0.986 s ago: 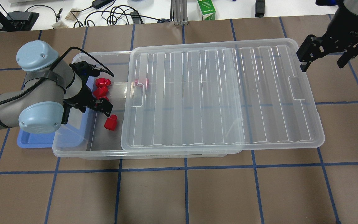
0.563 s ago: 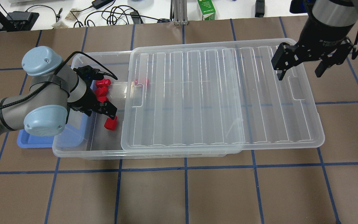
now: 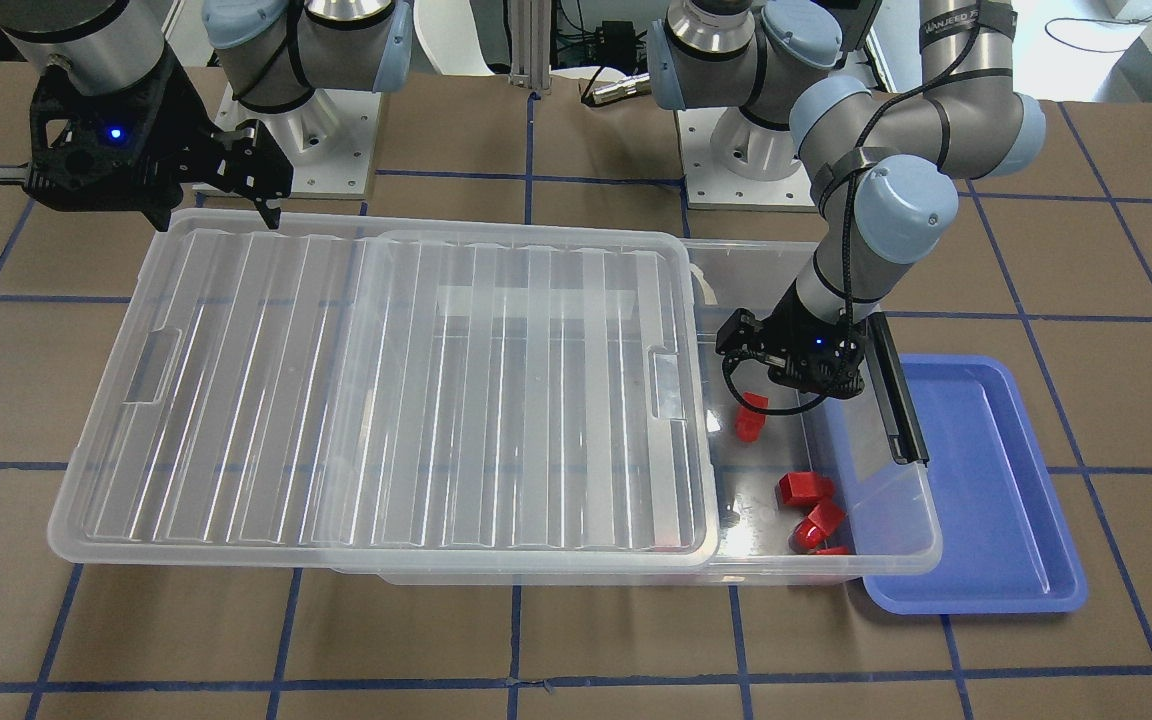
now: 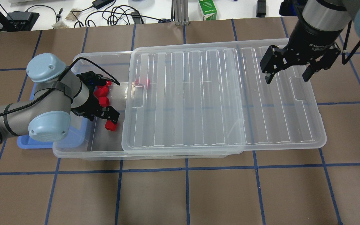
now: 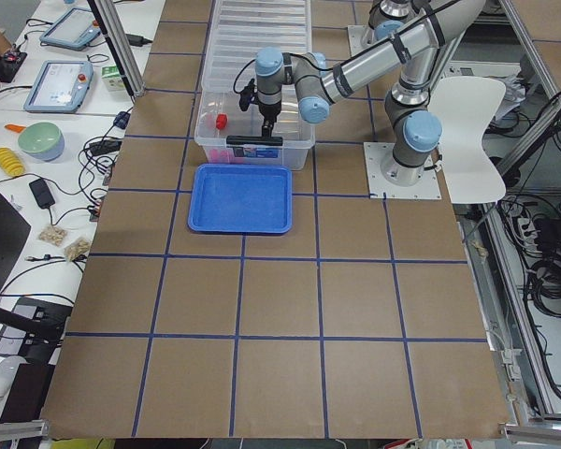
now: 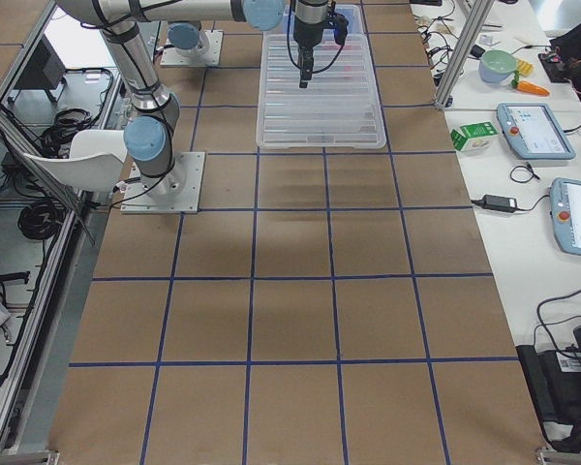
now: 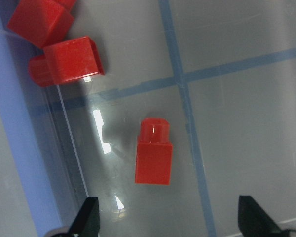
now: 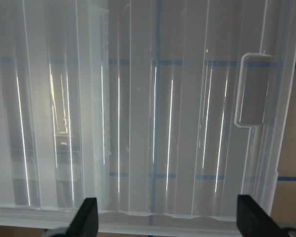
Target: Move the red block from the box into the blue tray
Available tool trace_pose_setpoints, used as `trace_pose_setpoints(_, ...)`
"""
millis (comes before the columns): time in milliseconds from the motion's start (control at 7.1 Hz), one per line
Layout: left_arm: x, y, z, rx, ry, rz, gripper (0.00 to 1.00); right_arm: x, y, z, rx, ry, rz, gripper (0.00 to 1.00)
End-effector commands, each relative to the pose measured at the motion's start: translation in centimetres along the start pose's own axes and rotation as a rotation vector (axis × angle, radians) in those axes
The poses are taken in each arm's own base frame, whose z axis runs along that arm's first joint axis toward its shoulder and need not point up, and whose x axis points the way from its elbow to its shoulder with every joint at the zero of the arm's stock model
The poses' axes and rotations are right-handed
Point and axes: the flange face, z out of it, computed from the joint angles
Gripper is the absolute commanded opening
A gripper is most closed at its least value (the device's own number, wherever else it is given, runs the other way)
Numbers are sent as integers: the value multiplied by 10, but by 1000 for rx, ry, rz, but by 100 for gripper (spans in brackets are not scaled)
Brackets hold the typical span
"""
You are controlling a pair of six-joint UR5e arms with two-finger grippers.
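One red block [image 4: 111, 126] lies alone on the floor of the clear box [image 4: 73, 152], in its uncovered left end. It also shows in the front view [image 3: 751, 420] and the left wrist view [image 7: 154, 158]. My left gripper [image 4: 107, 115] is open and empty inside the box, just above this block, which lies a little ahead of its fingertips [image 7: 89, 217]. The blue tray [image 4: 33, 142] sits beside the box's left end. My right gripper [image 4: 287, 76] is open and empty above the far right end of the lid [image 4: 223, 93].
Several more red blocks [image 4: 101, 92] cluster by the box's left wall, and one [image 4: 144, 82] lies under the lid's edge. The ribbed lid is slid right and covers most of the box. A black latch bar [image 3: 896, 400] runs along the box's end beside the tray.
My left gripper has moved along the box toward the lone red block. My right arm has swung left from beyond the lid's end to over the lid.
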Motion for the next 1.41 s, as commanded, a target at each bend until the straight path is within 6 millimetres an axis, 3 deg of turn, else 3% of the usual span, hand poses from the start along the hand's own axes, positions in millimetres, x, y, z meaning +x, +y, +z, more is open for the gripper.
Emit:
trace_pose_setpoints(0,-1,3,20,1,1,-3,100,-1,1,1,-3,-2,0,100)
trace_pose_setpoints(704,-3,4,53,-23,10,-4,99,0,3,0,-1,2,5,100)
trace_pose_setpoints(845,-4,3,55,-20,9,-2,93,0,2,1,-4,1,5,100)
trace_pose_setpoints(1127,-5,1,54,-17,6,10,63,0,4,8,-18,2,2,100)
trace_pose_setpoints(1268,-5,2,55,-18,6,10,39,1,5,10,-21,9,0,100)
